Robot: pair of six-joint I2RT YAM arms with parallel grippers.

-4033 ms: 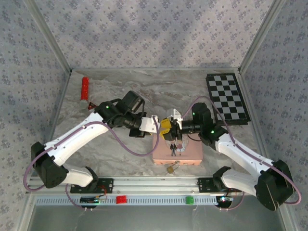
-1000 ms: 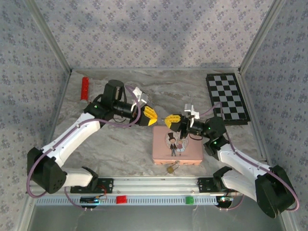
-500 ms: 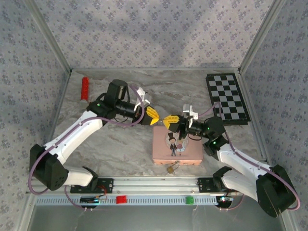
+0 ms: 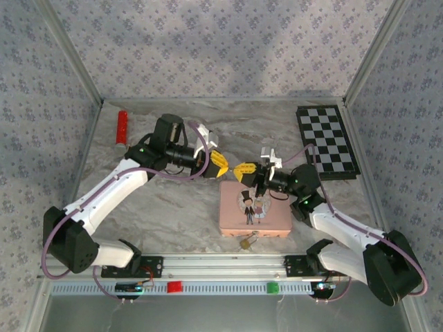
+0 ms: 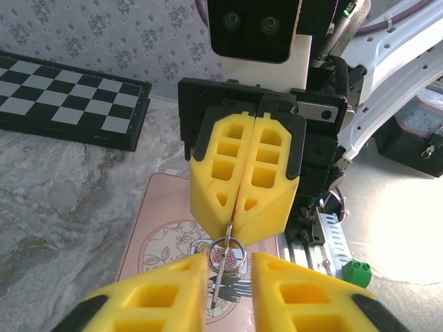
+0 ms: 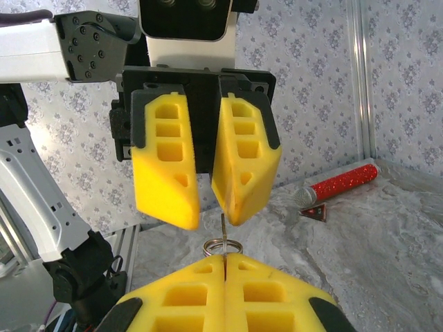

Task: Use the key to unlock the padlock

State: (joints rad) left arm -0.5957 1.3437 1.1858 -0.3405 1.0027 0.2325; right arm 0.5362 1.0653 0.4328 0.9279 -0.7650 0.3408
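One key [image 5: 220, 278], pinched by its head in the closed right fingers [image 5: 259, 173], blade offered between the narrowly parted, empty left fingers [image 6: 166, 176], apparently for handover; padlock [image 4: 246, 242] lies on the surface well apart from both, against the pink tin [image 4: 273, 220].

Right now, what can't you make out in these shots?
- Padlock: in the top view it is too small to tell whether the shackle is latched or which way the keyhole faces.
- Key: in the left wrist view its head is pinched inside the shut right gripper, and the blade is edge-on, so the teeth are unreadable.
- Left gripper: in the right wrist view it is open around the key's blade, but contact can't be judged.
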